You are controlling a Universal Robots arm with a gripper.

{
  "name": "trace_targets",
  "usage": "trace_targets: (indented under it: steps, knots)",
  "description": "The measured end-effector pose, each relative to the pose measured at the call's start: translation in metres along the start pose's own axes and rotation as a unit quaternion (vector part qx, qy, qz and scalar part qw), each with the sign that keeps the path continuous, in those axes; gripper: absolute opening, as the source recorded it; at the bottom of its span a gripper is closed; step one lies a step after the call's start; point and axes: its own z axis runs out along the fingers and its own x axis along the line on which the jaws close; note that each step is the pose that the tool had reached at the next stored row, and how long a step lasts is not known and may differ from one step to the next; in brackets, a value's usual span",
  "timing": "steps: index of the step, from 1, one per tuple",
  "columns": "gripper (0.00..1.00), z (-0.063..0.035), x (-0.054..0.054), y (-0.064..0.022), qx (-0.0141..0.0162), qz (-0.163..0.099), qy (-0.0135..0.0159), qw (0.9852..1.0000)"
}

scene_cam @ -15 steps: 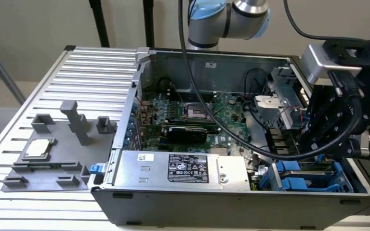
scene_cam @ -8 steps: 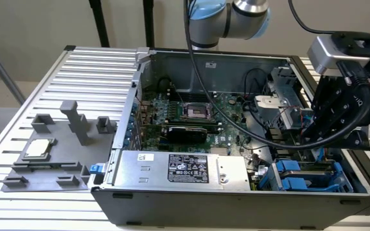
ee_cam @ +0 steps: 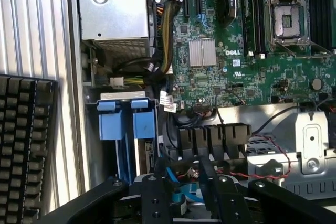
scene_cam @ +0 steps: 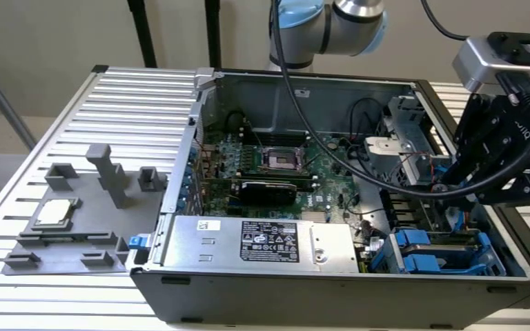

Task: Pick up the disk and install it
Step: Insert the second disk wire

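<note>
The keyboard (ee_cam: 23, 145) is cut off by the frame edge, and the end effector (scene_cam: 486, 186) tips blend into the dark parts beside the drive cage (scene_cam: 449, 252), unreadable.

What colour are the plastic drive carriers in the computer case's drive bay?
Bright blue; the drive carriers show best in the wrist view.

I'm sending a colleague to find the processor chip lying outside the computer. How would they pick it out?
Start at the open computer case, then look to the exterior view's left, at the grey fixture plate on the ribbed table. The processor chip lies in a holder there: small, square, silver, unlike the grey plastic posts around it.
</note>
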Motion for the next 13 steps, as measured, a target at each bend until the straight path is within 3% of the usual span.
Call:
trace_targets:
  steps: [2, 5, 13]
  knots:
    - [0.38, -0.0002, -0.001, -0.0041, 0.0004, 0.001, 0.0039, 1.0000]
    - [0.38, 0.0000, -0.004, -0.0073, 0.0012, 0.002, 0.0126, 0.9999]
    - [0.38, 0.0043, -0.013, -0.0103, 0.0042, 0.003, 0.0466, 0.9989]
